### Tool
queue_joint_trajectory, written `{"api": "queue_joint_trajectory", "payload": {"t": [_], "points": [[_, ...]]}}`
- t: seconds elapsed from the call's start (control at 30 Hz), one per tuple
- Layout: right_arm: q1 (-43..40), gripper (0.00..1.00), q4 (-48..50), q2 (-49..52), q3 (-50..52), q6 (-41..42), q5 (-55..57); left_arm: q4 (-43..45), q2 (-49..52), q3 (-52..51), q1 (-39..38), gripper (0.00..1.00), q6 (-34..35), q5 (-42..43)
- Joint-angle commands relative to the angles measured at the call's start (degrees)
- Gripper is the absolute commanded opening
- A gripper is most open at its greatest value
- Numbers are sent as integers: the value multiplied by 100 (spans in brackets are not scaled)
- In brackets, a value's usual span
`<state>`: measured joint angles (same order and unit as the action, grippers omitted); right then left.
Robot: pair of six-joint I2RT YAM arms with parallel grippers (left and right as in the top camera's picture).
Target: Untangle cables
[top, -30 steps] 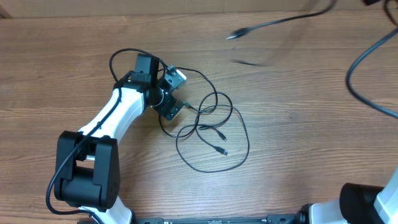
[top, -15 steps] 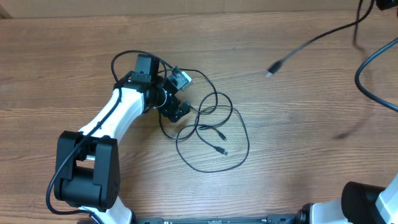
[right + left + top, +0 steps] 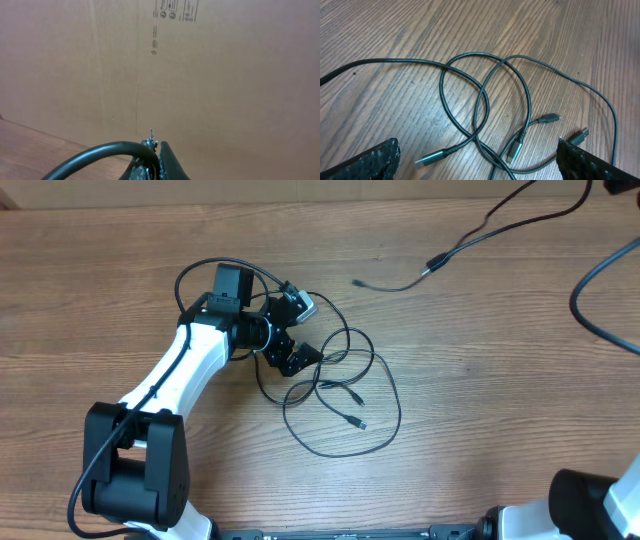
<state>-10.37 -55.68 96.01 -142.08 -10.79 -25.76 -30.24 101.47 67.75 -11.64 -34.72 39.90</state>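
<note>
Nearest you, the white and black left arm [image 3: 185, 365] reaches out over the brown wood-grain counter [image 3: 120, 270]. Its left fingers [image 3: 375, 157] are spread wide and hold nothing. They hang just above the tangle of thin black cables [image 3: 345, 390], which lies flat on the counter in the middle. The left wrist view shows the tangle as a few loose overlapping loops [image 3: 482, 95] with several small plug ends, not a tight knot. Farther off, toward the far right corner, a single thin black cord [image 3: 433, 264] hangs in the air and runs out of the overhead view, well apart from the tangle. In the right wrist view, the right fingers [image 3: 170, 165] are closed on that cord [image 3: 90, 155], with a plain brown cardboard wall [image 3: 225, 75] behind them. The step in hand looks like carrying the freed cable away to set it aside. To pick the next strand well, bring the left fingers down over one cable only, close to a plug end and clear of the crossings. Then pull slowly back along that cable's own path, so the plug slides out through the loops and does not cinch them. If a second strand lifts with it, stop and regrip.
</note>
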Motion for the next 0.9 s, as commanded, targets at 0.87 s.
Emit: {"api": "queue_joint_trajectory", "payload": {"t": [0.87], "points": [[629, 4, 2168, 1561, -76, 822, -1338, 7, -140, -9, -39, 100, -44, 138]]}}
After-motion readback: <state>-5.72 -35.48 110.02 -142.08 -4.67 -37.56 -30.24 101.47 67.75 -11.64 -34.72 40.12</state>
